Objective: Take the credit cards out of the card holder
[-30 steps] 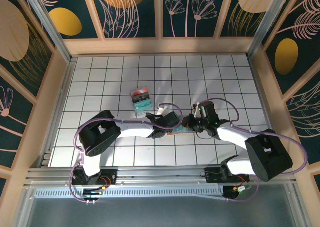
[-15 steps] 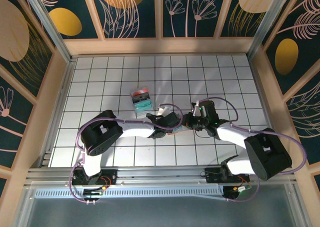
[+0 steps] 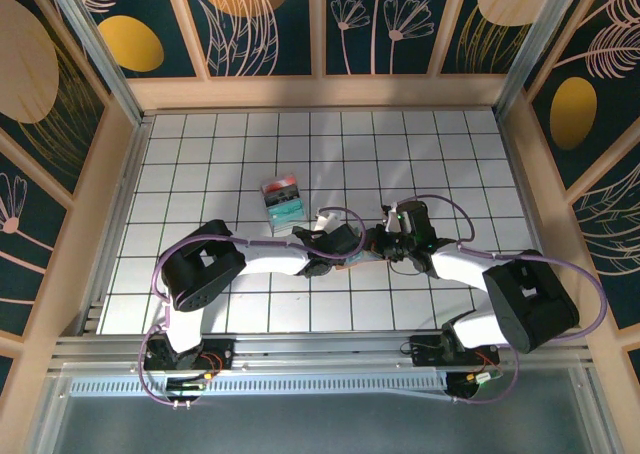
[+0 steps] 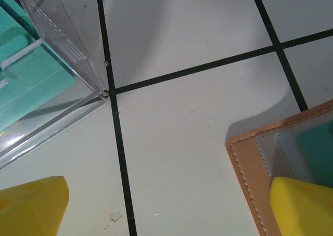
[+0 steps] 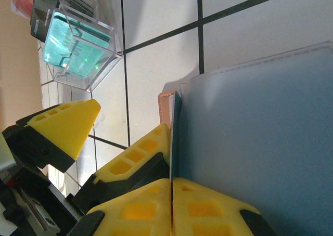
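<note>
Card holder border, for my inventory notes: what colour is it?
Card holder border: orange-tan, best in left wrist view.

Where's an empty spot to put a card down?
Bare tiles run along the back wall behind the clear box, and on the far right. It is crowded in the middle, where the left fingers and right fingers meet at the card holder.

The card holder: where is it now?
In the top view the card holder lies near the middle of the table, between the left gripper and the right gripper; the clear box stands beyond, to its left.
</note>
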You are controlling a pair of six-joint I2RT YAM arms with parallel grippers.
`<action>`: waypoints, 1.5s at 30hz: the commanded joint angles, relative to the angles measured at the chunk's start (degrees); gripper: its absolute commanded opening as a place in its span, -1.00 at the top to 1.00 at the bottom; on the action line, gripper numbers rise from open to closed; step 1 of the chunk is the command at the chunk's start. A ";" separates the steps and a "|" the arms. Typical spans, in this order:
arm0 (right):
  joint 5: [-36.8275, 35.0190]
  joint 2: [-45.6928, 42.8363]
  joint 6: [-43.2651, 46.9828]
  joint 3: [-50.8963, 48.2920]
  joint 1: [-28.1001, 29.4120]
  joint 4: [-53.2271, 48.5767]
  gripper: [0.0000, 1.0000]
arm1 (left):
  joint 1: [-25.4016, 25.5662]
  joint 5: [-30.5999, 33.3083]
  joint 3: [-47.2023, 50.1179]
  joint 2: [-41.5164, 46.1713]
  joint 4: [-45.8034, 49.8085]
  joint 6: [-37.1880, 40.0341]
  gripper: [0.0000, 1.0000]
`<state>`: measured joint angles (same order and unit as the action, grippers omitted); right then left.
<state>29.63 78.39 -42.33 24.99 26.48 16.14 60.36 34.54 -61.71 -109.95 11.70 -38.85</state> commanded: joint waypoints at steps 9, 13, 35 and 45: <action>-1.36 -6.51 1.63 -1.17 -2.03 -2.33 0.96 | -0.24 -2.89 2.12 -1.67 1.02 -0.22 -0.97; -3.67 -7.70 2.57 -1.01 -2.35 -5.47 0.99 | -0.24 -2.83 2.00 -1.65 1.04 -0.33 -0.98; -12.05 -22.78 6.64 -1.78 -6.12 -14.67 1.00 | -0.37 -2.85 0.72 7.24 0.94 0.17 -0.98; -5.10 -29.39 3.16 -6.29 -6.44 -2.22 1.00 | -3.70 -16.25 5.66 22.17 -11.60 -1.09 -0.95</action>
<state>21.34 50.41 -37.98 19.99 20.60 7.31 57.41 23.99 -57.58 -90.96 5.85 -39.20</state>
